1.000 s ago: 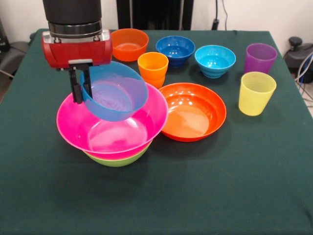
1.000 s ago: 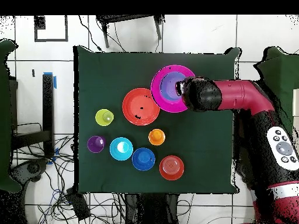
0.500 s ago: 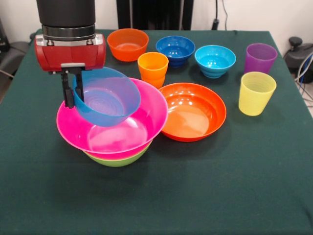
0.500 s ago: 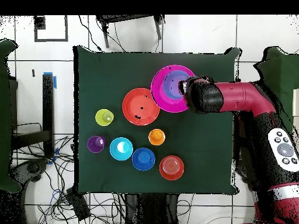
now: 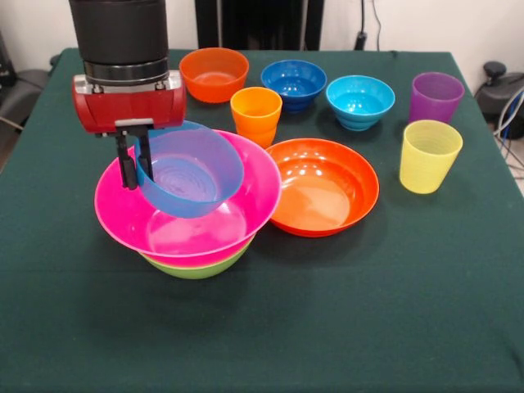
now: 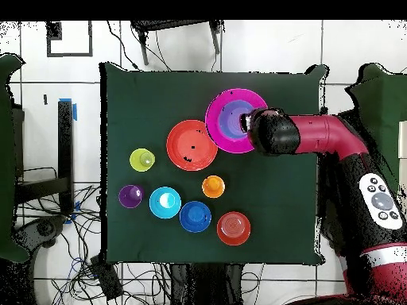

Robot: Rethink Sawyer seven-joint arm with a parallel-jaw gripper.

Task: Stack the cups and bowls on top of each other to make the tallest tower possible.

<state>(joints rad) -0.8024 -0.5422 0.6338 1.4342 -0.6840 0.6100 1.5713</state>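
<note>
My wrist: black ribbed cylinder, silver ring, glossy red housing. Claw [image 5: 137, 160]: thin black fingers. Overhead: crimson arm links, grey button panel.

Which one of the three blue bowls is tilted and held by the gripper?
The translucent blue bowl, gripped at its rim by the gripper over the pink bowl. The other two stand upright at the table's far side.

There are no words, numbers or signs to read on any bowl, cup, the table or the robot arm.
</note>
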